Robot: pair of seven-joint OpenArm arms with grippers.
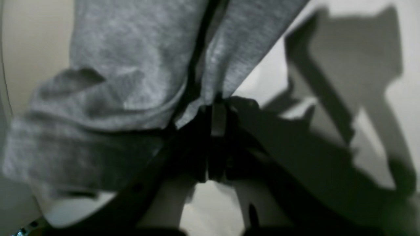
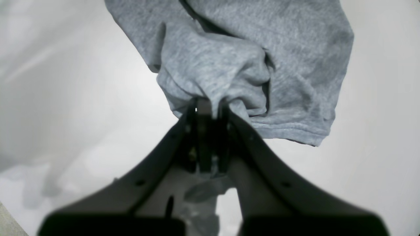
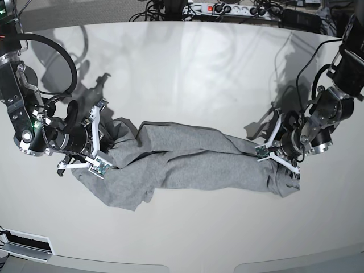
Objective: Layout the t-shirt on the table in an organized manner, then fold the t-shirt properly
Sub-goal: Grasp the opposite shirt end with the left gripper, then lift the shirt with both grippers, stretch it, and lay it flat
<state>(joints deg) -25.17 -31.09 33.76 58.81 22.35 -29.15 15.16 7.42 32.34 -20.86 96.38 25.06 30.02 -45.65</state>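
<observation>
The heather-grey t-shirt (image 3: 187,159) is stretched in a crumpled band across the off-white table (image 3: 187,74), between my two grippers. No lettering shows. My left gripper (image 3: 272,154), on the right of the base view, is shut on one end of the cloth. In the left wrist view the left gripper (image 1: 216,111) pinches a bunched fold of the t-shirt (image 1: 131,65). My right gripper (image 3: 108,145), on the left of the base view, is shut on the other end. In the right wrist view the right gripper (image 2: 210,108) holds a gathered fold of the t-shirt (image 2: 279,49).
A power strip and tangled cables (image 3: 227,8) lie beyond the table's far edge. The table's curved front edge (image 3: 187,264) runs along the bottom of the base view. Arm shadows fall on the tabletop behind both grippers.
</observation>
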